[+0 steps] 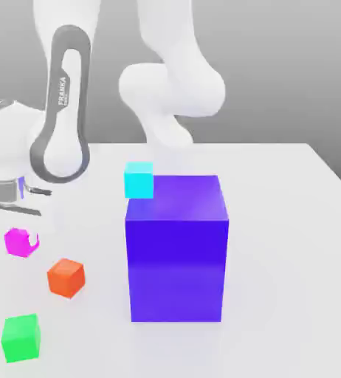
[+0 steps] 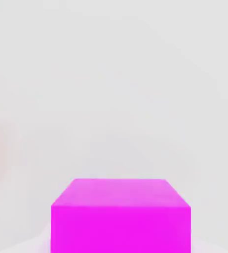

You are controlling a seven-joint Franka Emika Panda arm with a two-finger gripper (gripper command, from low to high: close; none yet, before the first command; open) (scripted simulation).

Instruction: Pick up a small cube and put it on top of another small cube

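Observation:
The small cube (image 1: 15, 241), bright magenta, rests on the white table at the exterior view's left. My gripper (image 1: 27, 240) has come down over it from the hand above, and a white fingertip (image 1: 32, 239) overlaps the cube's side. The fingers are not shut on this cube, which still sits at table level. In the hand view the same magenta cube (image 2: 121, 217) lies close under the camera. An orange cube (image 1: 66, 277) sits a little nearer and to the right of it. A green cube (image 1: 21, 337) sits nearer still.
A large blue-violet block (image 1: 176, 247) stands in the middle of the table (image 1: 291, 244). A small cyan cube (image 1: 139, 179) lies on its far left corner. The arm's white links rise behind the block and over the left side.

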